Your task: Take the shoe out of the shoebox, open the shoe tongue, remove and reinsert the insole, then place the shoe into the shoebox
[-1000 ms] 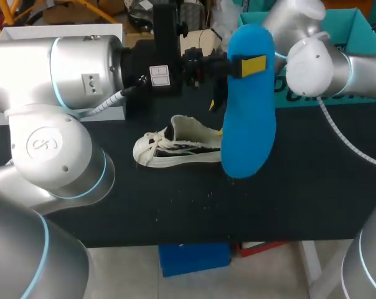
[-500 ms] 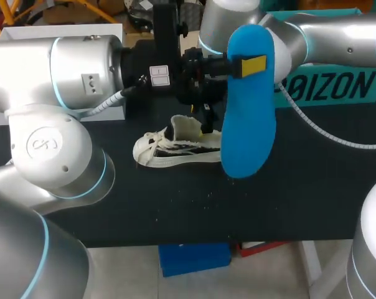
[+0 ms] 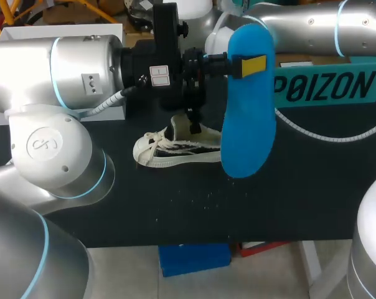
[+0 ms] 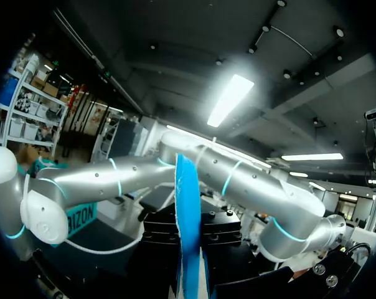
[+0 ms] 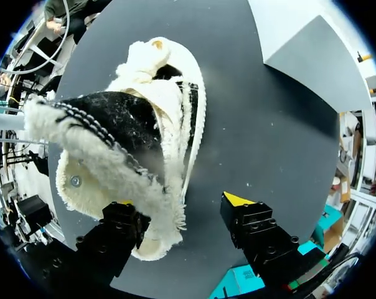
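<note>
Left hand [image 3: 247,65] clenched on the long flat blue insole [image 3: 249,124], holding it upright above the black bench [image 3: 312,187], just in front of the heel end of the white fuzzy-trimmed shoe [image 3: 175,148]. The shoe rests on the bench, laced toe toward the left arm. Right hand [image 5: 178,202] released, fingers spread at the shoe's fuzzy collar, one finger beside it, the other over bare bench; teal cardboard shoebox [image 3: 325,87] at the bench's back right.
</note>
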Robot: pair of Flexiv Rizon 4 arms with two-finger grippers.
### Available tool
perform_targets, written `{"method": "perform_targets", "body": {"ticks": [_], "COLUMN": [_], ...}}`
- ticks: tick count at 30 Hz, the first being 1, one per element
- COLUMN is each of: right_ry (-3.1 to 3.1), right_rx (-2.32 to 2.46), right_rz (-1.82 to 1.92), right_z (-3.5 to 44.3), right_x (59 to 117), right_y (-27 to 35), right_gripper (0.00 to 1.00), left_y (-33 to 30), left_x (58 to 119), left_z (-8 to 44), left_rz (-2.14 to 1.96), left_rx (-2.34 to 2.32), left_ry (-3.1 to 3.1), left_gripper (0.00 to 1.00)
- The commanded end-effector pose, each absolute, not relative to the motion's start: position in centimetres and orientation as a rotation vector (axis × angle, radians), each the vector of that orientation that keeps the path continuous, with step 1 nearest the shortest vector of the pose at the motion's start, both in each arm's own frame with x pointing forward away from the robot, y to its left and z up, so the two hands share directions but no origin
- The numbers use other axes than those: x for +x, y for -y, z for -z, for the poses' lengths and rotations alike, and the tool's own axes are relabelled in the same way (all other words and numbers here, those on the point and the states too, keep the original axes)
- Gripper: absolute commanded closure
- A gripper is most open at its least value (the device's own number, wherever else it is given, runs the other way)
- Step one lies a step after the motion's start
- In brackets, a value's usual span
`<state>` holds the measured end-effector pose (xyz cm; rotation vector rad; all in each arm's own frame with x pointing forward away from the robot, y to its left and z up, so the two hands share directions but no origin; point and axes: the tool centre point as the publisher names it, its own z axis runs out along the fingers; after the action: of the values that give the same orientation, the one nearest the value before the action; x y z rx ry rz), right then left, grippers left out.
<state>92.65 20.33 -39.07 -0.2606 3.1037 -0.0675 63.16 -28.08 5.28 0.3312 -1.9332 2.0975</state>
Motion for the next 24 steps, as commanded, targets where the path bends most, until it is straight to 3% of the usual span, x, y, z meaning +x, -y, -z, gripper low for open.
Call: {"method": "perform_targets", "body": {"ticks": [1, 2, 24], "right_ry": [-3.118, -3.127, -3.139], "right_rx": [-0.242, -0.234, -0.226], "right_rz": [0.059, 0.048, 0.015], "right_z": [40.01, 40.15, 40.42], "right_x": [92.71, 92.64, 92.72], "right_y": [-20.64, -20.63, -20.49], "right_gripper": [0.72, 1.0, 1.0], "left_y": [28.17, 28.17, 28.17], "left_x": [63.05, 63.05, 63.05], "left_z": [-5.26, -5.26, -5.26], "left_rz": [-2.097, -2.097, -2.097], "left_rx": [0.337, 0.337, 0.337], "left_ry": [1.936, 1.936, 1.936], "left_gripper": [1.0, 1.0, 1.0]}}
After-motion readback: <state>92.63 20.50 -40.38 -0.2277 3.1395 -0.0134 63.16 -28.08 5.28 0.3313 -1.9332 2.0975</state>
